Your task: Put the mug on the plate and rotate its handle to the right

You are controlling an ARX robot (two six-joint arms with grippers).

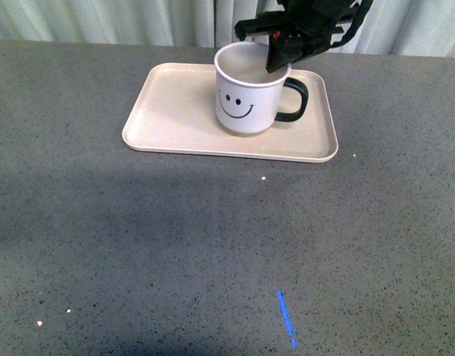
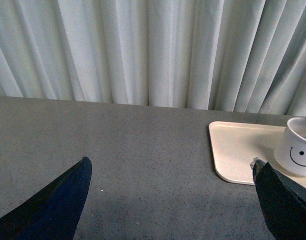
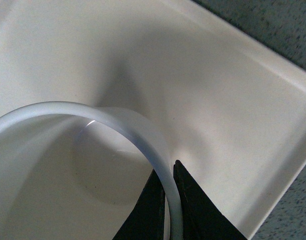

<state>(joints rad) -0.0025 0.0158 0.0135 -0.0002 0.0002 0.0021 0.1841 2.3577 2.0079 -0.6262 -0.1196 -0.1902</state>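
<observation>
Front view: one mug (image 1: 246, 100), one plate (image 1: 175, 111)

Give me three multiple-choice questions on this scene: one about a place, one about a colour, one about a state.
1. Where is the mug?
A. beside the tray, at its left end
B. in front of the tray
C. on the tray

2. What colour is the mug's handle?
A. black
B. white
C. pink

3. What is the right tool doing?
A. hanging open, clear of the mug
B. pinching the mug's rim
C. gripping the handle

Answers:
1 C: the front view shows its base inside the tray's raised edge.
2 A: the loop is glossy black.
3 B: the right wrist view shows one finger inside the rim and one outside.
</observation>
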